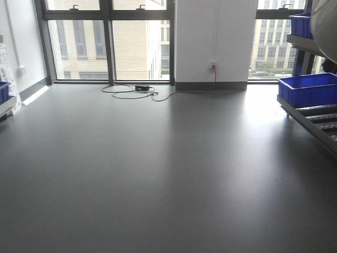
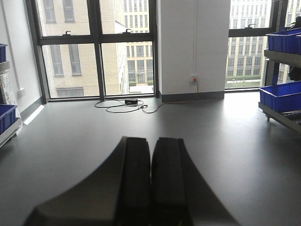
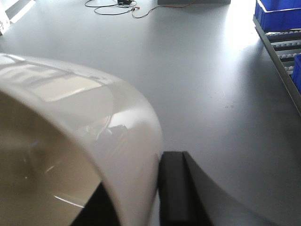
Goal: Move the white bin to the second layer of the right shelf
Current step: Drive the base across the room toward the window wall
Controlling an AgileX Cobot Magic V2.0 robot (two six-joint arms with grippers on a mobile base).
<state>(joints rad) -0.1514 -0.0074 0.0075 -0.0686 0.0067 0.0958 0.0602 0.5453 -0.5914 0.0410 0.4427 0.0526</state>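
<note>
The white bin [image 3: 70,117] fills the left of the right wrist view, glossy and cream, held above the grey floor. My right gripper [image 3: 136,197] is shut on its wall, one dark finger [image 3: 176,188] outside and the other inside the mouth. A corner of the bin [image 1: 324,21] shows at the top right of the front view. The right shelf [image 1: 321,118] stands at the right edge with lanes of white rollers [image 3: 282,44]; I cannot tell which level is the second layer. My left gripper [image 2: 151,141] is shut with nothing in it, out over the floor.
Blue crates sit on the right shelf, one on the roller level [image 1: 308,88] and one higher [image 1: 300,23]. Another rack with a blue crate [image 2: 7,117] stands at the left wall. A black cable [image 1: 137,90] lies by the windows, left of a white pillar [image 1: 216,39].
</note>
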